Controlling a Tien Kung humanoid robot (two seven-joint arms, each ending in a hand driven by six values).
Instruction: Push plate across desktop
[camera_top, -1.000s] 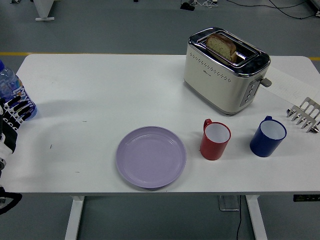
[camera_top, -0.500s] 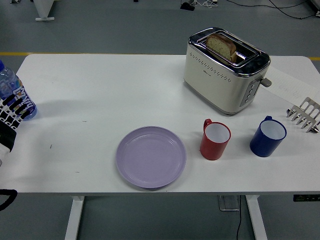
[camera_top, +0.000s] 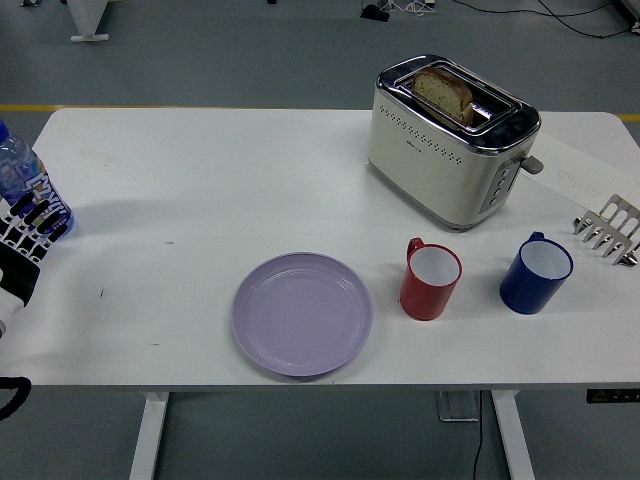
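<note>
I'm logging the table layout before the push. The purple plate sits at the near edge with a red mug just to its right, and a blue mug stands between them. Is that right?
Not quite. In the head view the blue mug stands to the right of the red mug, not between it and the purple plate. The plate is near the front edge, with the red mug just to its right.

No legible text — toaster (camera_top: 452, 140) badge and bottle (camera_top: 28, 185) label too small.

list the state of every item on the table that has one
round lilac plate: empty, flat near the front edge, untouched
cream two-slot toaster: bread slice sticking up from a slot
red mug: upright, empty
blue mug: upright, empty
clear water bottle: upright at the left edge
left hand: at the left edge, holding nothing
</note>
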